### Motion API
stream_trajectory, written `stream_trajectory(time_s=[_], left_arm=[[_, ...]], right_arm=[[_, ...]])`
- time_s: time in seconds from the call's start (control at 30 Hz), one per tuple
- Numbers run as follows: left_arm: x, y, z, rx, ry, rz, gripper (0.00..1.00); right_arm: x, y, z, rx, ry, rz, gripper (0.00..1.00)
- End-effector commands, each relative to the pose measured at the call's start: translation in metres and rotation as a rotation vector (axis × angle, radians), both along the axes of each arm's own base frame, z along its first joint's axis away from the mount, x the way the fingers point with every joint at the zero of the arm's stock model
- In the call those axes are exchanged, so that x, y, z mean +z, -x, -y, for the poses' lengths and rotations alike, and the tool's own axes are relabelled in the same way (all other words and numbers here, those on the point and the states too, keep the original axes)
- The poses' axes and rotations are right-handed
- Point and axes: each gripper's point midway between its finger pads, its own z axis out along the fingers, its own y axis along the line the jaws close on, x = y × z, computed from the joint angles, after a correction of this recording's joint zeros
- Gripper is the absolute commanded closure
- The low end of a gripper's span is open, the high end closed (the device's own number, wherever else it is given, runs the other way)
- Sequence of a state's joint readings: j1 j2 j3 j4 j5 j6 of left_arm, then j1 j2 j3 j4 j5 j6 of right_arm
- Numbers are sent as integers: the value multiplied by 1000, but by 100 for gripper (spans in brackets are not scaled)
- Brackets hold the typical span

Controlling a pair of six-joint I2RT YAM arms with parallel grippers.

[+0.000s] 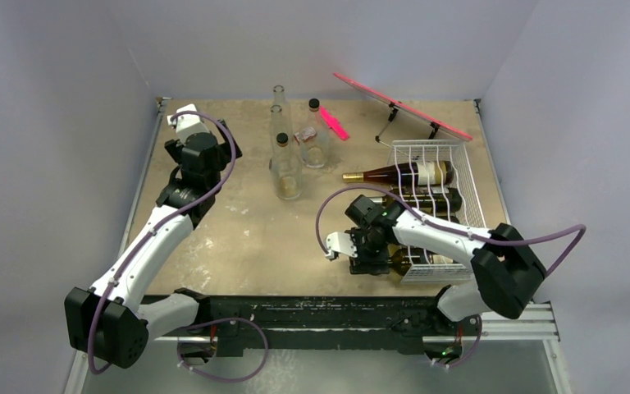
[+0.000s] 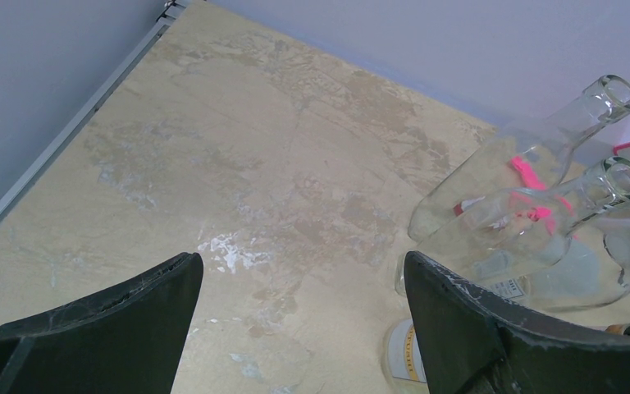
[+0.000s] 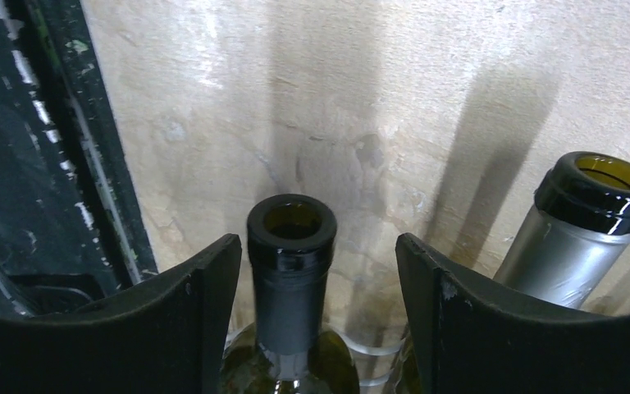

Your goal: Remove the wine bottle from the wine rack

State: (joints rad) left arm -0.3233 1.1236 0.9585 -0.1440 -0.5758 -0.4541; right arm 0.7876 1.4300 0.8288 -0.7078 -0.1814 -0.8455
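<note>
The white wire wine rack (image 1: 451, 205) stands at the right of the table with dark wine bottles lying in it, necks to the left. The top one has a cream label (image 1: 406, 173). My right gripper (image 1: 348, 247) is at the rack's near left corner. In the right wrist view it (image 3: 318, 246) is open, its fingers on either side of a green bottle's black-capped neck (image 3: 291, 271), which sits closer to the left finger. I cannot tell whether they touch. A silver-capped bottle (image 3: 578, 230) lies to its right. My left gripper (image 1: 182, 121) is open and empty at the far left (image 2: 302, 263).
Four clear glass bottles (image 1: 286, 168) stand at the table's back middle and show at the right of the left wrist view (image 2: 533, 164). A pink flat board on a stand (image 1: 402, 105) is behind the rack. The black base rail (image 3: 41, 148) runs close beside the right gripper.
</note>
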Motion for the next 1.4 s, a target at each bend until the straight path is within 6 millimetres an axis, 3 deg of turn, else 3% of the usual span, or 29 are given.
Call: stream_trajectory(time_s=[0.0, 0.27, 0.4, 0.5, 0.63, 0.67, 0.97, 1.37], left_arm=[[31, -4, 5, -10, 42, 82, 8], [29, -6, 9, -25, 57, 79, 8], [29, -5, 7, -17, 53, 82, 8], [27, -6, 7, -16, 55, 80, 8], [22, -10, 13, -37, 62, 62, 8], [22, -9, 12, -34, 60, 61, 8], [23, -7, 9, -22, 55, 67, 8], [23, -7, 8, -17, 46, 68, 8]], right_arm=[[-6, -4, 0, -2, 22, 25, 29], [-8, -8, 7, -10, 46, 65, 33], [-12, -11, 15, -7, 89, 79, 41], [-9, -9, 8, 8, 51, 66, 49], [-2, 0, -3, 82, -3, 23, 81], [-1, 2, -4, 102, -7, 14, 86], [3, 13, -22, 177, -12, -23, 89], [22, 12, -67, 152, -174, -56, 98]])
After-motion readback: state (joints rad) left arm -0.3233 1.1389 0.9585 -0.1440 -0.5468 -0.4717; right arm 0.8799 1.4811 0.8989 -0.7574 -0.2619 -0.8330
